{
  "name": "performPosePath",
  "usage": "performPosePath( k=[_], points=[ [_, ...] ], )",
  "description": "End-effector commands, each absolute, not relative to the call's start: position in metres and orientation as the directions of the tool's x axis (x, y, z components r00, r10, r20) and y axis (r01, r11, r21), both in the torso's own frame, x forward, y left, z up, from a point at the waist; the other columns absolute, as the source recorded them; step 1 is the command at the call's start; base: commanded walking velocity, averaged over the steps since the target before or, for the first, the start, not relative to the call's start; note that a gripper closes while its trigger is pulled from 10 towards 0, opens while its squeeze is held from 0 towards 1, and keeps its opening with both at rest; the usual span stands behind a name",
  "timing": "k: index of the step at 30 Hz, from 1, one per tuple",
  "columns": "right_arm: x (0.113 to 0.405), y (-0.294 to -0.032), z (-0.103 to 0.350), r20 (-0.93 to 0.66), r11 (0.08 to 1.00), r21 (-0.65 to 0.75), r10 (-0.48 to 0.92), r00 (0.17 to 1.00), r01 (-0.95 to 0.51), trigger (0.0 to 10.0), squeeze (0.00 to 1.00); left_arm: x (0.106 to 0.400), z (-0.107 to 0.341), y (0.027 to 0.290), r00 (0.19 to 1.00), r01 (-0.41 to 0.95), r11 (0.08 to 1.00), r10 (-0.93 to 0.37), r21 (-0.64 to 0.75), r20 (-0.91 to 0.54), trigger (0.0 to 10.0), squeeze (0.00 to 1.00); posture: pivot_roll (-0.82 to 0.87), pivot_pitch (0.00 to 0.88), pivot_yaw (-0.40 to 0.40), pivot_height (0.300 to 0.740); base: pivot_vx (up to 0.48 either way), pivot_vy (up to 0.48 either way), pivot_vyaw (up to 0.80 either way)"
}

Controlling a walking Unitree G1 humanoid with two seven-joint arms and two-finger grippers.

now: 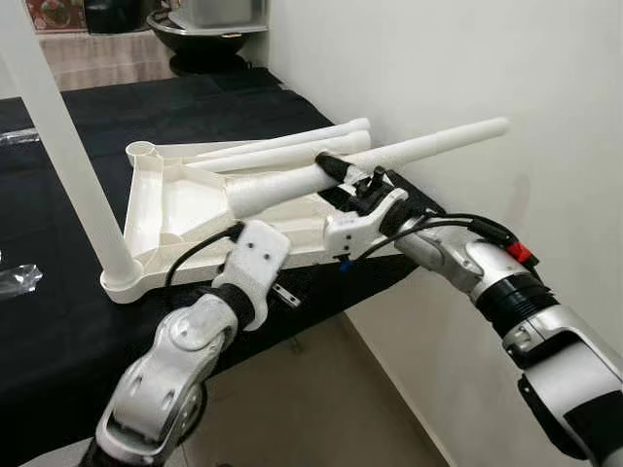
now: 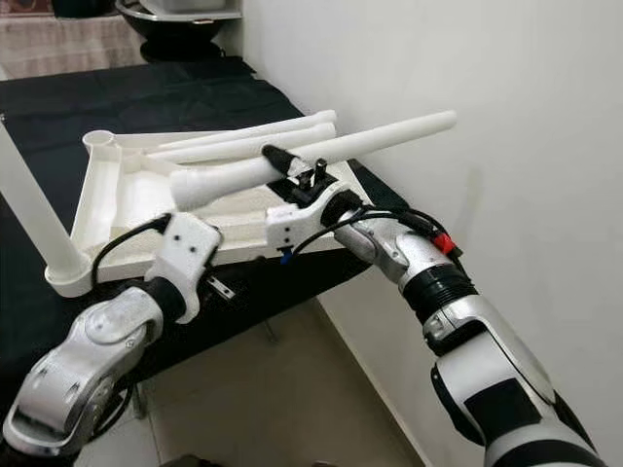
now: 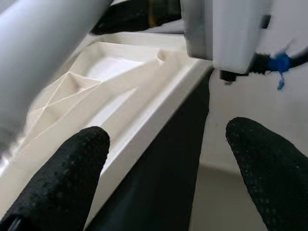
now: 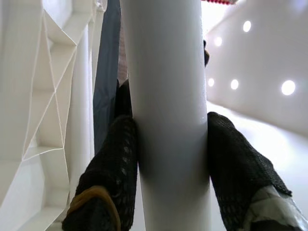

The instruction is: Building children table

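Note:
A white children's table top lies upside down on a black-covered surface. One white leg stands upright in its near left corner socket. Two more legs lie across its far side. My right gripper is shut on a fourth leg, holding it nearly level above the top's near right part, thick end towards the middle. In the right wrist view, black fingers clamp that leg on both sides. My left gripper is open, straddling the top's near rim.
A white wall runs close along the right, and the held leg's thin end points at it. Tiled floor lies below the surface's near edge. A clear plastic bag rests at the left. A dark round object stands at the back.

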State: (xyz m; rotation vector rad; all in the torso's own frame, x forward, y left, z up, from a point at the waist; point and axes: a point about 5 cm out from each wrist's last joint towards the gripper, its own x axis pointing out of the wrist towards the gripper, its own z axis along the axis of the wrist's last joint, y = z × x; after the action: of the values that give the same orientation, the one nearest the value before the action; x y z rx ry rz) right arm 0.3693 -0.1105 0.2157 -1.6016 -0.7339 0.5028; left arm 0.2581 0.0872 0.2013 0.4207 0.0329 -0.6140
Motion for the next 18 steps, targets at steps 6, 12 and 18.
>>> performPosePath(
  k=[6, 12, 18],
  points=[
    [0.369, -0.111, 0.208, 0.026, -0.125, -0.979, 0.714, 0.699, 0.164, 0.0, 0.00, 0.258, 0.198, 0.089, 0.784, 0.597, 0.579, -0.566, 0.555, -0.253, 10.0, 0.00, -0.01, 0.024, -0.061, 0.740, 0.000, 0.000, 0.00],
    [0.376, -0.119, 0.204, -0.013, -0.205, -0.962, 0.691, 0.723, 0.180, 0.0, 0.00, 0.256, 0.193, 0.092, 0.776, 0.571, 0.374, -0.536, 0.731, -0.332, 10.0, 0.00, 0.00, 0.018, -0.065, 0.740, 0.000, 0.000, 0.00],
    [0.379, -0.125, 0.198, -0.052, -0.270, -0.946, 0.671, 0.739, 0.178, 0.0, 0.00, 0.262, 0.208, 0.095, 0.811, 0.504, 0.323, -0.495, 0.801, -0.312, 10.0, 0.00, 0.00, 0.028, -0.063, 0.740, 0.000, 0.000, 0.00]
  ],
)
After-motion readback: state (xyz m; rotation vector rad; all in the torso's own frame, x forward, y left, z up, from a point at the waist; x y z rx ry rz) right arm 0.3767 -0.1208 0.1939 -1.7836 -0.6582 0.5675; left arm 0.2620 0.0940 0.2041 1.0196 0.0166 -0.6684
